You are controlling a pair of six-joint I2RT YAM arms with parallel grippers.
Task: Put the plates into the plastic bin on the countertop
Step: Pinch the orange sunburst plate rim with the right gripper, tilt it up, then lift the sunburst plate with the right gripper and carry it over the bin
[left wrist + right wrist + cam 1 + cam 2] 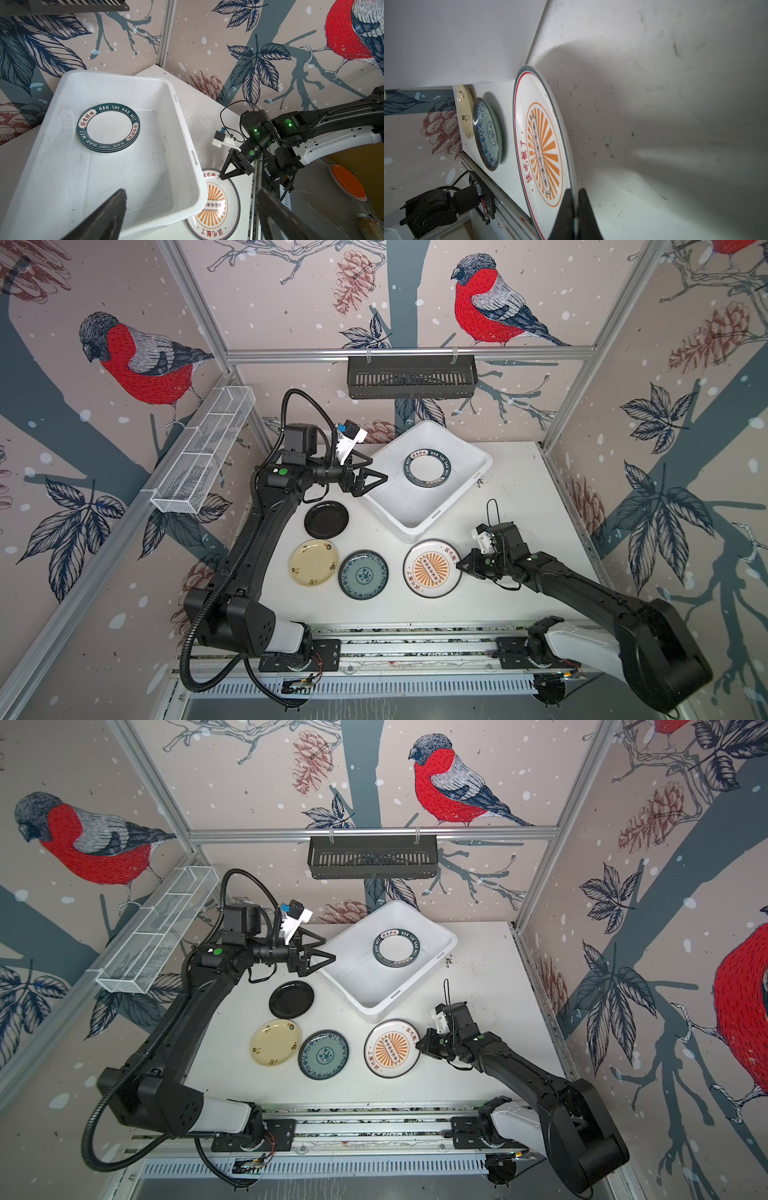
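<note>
Both grippers are working: the right gripper (575,193) is pinching the sunburst plate (542,149) by its rim; the left gripper (377,473), jaws spread wide, is hovering with the plastic bin (410,530) just ahead.

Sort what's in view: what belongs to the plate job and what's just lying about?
Job: bin, lettered plates stacked in it, black plate, cream plate, teal plate, sunburst plate, countertop, right gripper shut on the sunburst plate's rim, left gripper open at the bin's edge.
Lying about: rack, wire basket.
</note>
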